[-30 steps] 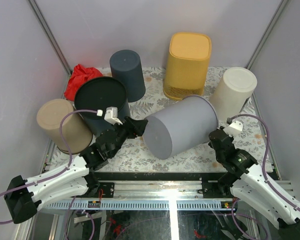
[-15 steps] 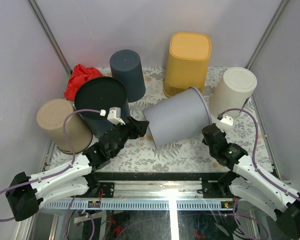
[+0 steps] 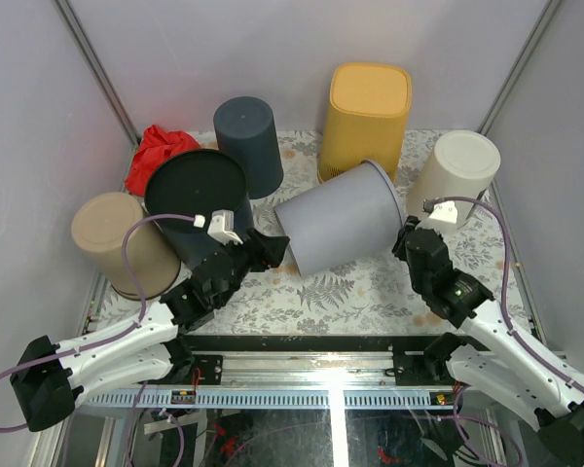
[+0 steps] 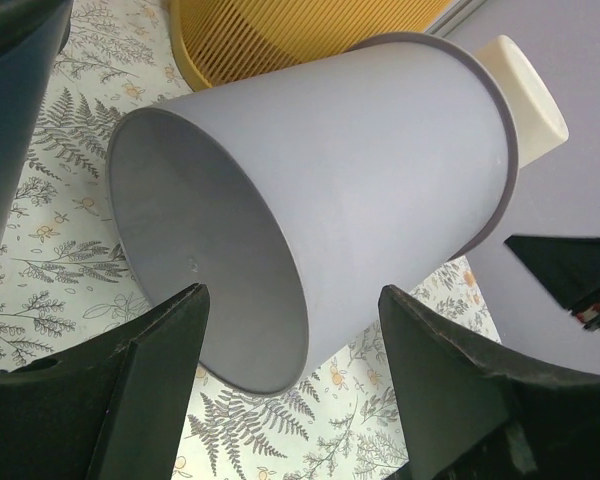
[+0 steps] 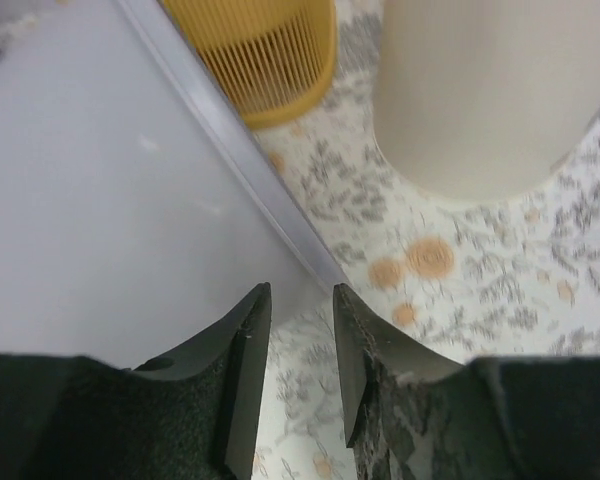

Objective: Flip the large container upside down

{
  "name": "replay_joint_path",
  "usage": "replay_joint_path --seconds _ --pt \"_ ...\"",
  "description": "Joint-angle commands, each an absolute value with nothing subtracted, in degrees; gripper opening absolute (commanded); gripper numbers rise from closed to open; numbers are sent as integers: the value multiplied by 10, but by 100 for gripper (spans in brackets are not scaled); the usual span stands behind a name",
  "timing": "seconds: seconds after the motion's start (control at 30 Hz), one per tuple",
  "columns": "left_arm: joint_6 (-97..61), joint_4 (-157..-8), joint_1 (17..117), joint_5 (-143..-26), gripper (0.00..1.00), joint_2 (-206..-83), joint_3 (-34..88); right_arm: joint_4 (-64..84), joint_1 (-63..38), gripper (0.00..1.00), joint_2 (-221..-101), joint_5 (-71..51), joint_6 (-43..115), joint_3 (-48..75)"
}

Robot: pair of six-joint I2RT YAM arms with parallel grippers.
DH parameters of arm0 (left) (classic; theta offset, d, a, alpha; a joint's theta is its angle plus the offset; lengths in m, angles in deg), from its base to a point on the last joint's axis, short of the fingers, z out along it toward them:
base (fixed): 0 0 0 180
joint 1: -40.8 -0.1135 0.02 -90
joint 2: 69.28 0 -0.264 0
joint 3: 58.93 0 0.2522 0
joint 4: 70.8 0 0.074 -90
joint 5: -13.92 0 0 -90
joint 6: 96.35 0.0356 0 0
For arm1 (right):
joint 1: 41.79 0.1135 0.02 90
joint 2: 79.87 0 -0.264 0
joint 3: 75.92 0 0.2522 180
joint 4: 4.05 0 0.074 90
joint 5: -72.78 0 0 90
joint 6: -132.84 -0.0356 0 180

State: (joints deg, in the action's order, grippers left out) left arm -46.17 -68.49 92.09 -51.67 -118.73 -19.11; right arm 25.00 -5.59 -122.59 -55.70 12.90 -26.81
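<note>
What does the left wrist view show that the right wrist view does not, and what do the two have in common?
Only the left wrist view shows the large grey plastic container at full length, lying on its side with its near round end in sight, plus the wall of a dark plastic container and the wide-open left claw. Only the right wrist view shows how the right claw stands: narrowly parted at the grey container's rim. Both show the grey container, the yellow slatted plastic bin, the cream plastic container and the floral mat.
</note>
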Motion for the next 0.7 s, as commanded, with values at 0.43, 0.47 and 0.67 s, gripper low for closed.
replay_joint_path --seconds 0.43,0.47,0.67 --pt "-448 -651 918 -500 68 -1176 -204 28 -79 44 -1483 -619 368 -50" --pt "-447 -651 918 -499 68 -1175 -204 29 -87 44 -1494 -611 368 -43" --pt "-443 -652 917 -494 69 -1174 -203 33 -132 44 -1526 -557 341 -39"
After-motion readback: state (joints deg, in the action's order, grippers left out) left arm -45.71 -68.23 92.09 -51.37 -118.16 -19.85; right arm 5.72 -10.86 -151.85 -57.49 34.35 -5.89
